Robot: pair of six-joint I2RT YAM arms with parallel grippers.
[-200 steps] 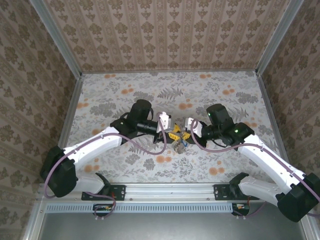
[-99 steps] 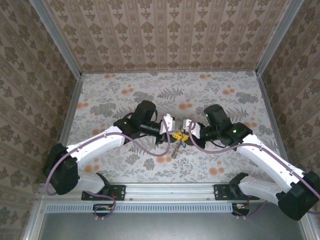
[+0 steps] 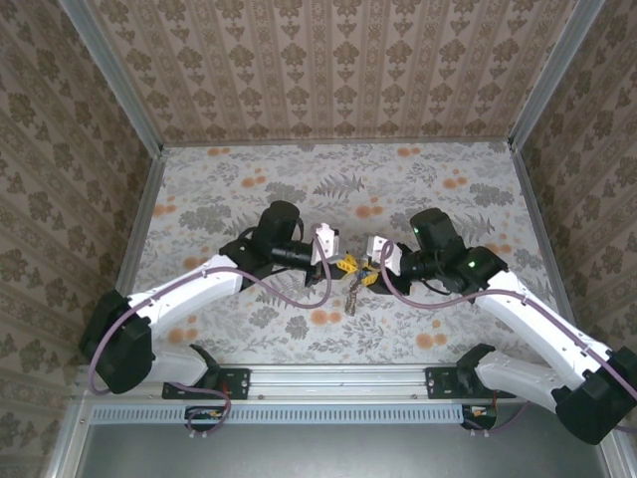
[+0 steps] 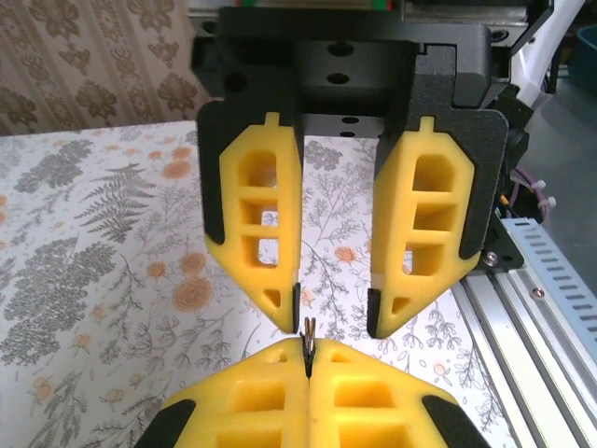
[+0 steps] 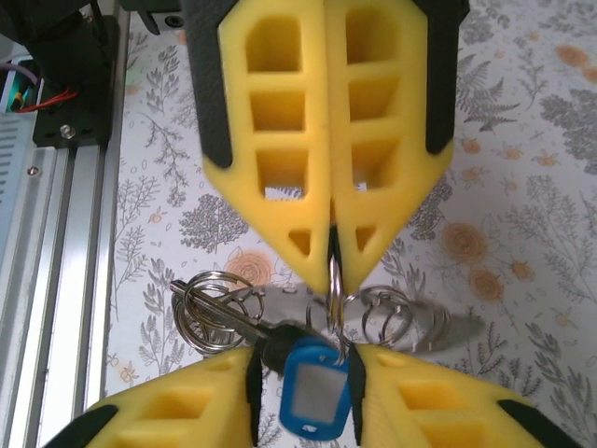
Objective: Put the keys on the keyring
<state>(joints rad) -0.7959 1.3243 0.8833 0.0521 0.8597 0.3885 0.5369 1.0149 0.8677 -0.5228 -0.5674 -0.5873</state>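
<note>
left end effector [image 4: 308, 359] pinched tight on keyring [image 4: 308, 329], edge-on, upright; right end effector [image 4: 334, 320] faces it tip-to-tip, jaws parted, keys [image 5: 315, 397] in its gap just beside the ring

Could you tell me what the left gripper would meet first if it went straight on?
Likely the right gripper, whose open jaws face the left gripper tip to tip; the gap's depth is unclear.

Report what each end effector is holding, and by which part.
Left end effector pinches the keyring by its rim, shut on it. Right end effector is open; the blue-tagged key lies between its fingers, with no grip evident.
</note>
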